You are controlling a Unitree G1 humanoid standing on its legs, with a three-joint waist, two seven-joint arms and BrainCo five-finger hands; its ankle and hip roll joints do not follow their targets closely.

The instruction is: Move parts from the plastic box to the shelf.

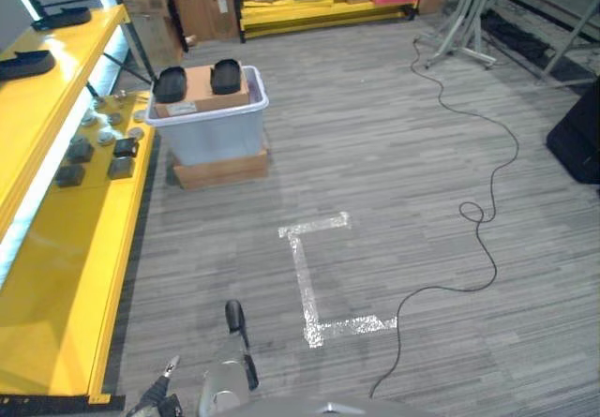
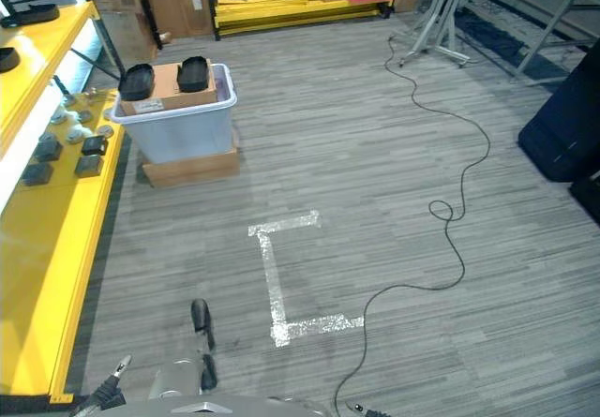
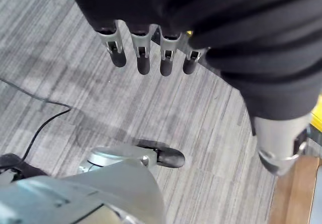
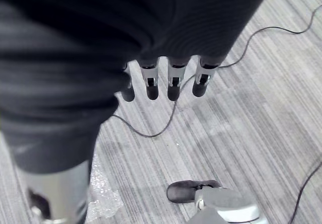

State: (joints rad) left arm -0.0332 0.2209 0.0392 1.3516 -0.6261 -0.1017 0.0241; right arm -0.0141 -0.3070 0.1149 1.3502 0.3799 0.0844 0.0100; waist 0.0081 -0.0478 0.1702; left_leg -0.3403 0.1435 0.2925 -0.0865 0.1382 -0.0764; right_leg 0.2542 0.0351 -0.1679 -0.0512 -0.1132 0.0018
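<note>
The plastic box (image 1: 214,126) stands in the upper left of the left eye view on a flat cardboard carton (image 1: 221,168), with a brown cardboard piece (image 1: 199,92) and two black parts (image 1: 225,76) resting on top. Just left of it runs the yellow shelf (image 1: 56,276), carrying small grey and black parts (image 1: 120,145) near its upper end. In its wrist view the left hand (image 3: 151,53) hangs over the grey floor (image 1: 394,173), fingers straight and relaxed, holding nothing. The right hand (image 4: 166,80) hangs the same way, empty, well apart from the box. Silver tape marks (image 1: 314,276) lie on the floor at centre.
</note>
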